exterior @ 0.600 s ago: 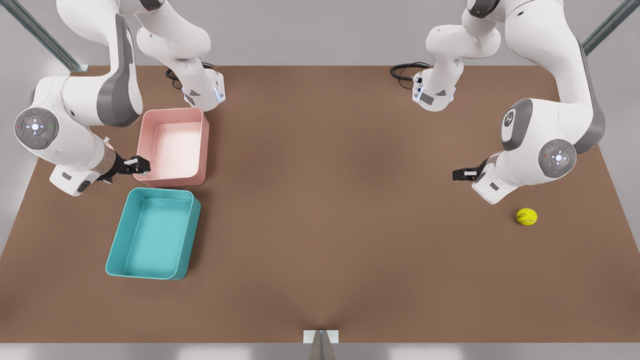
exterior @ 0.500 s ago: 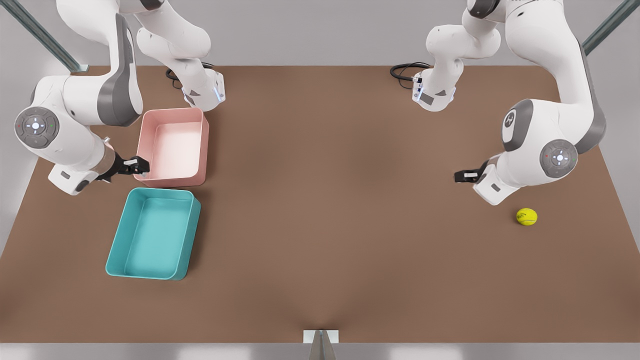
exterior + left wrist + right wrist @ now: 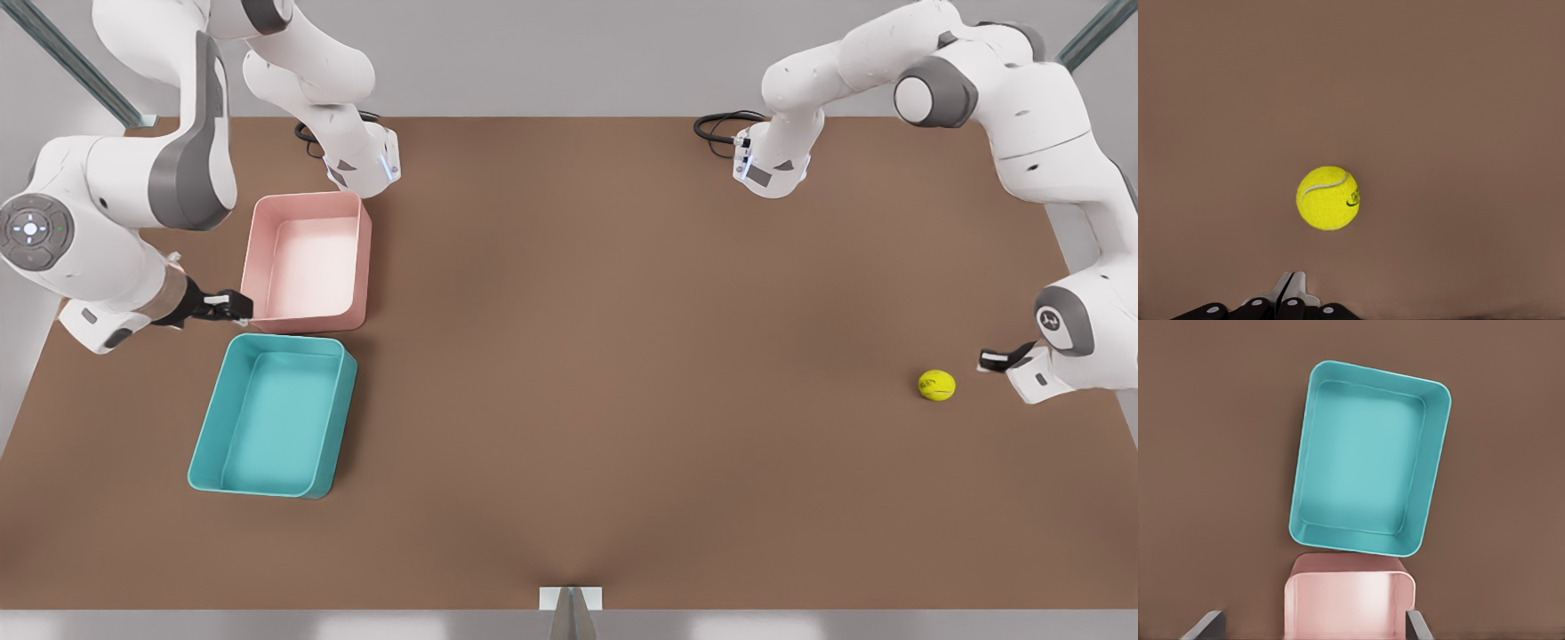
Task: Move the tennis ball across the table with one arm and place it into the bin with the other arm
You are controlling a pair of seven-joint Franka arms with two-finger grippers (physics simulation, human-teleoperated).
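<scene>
From my station, the job had hardly begun. The tennis ball [image 3: 936,385] lay on the bare table [image 3: 622,356] far out on the front view's right, well apart from the teal bin [image 3: 272,414], which sat empty on the left with the pink tub [image 3: 308,258] just beyond it. The left gripper [image 3: 989,359] was low, just to the right of the ball and not touching it; through the left wrist camera I saw the ball [image 3: 1328,198] straight ahead of the fingertips [image 3: 1293,285], which were pressed together, so nothing was held. That looked to me like a set-up for nudging the ball leftward rather than grasping it. The right gripper [image 3: 233,307] waited at the near left corner of the pink tub, close to the teal bin's far edge, its fingers spread wide with nothing between them. By my reading, every step remained: carrying the ball across the table, the right arm taking it, and the drop into the bin.
</scene>
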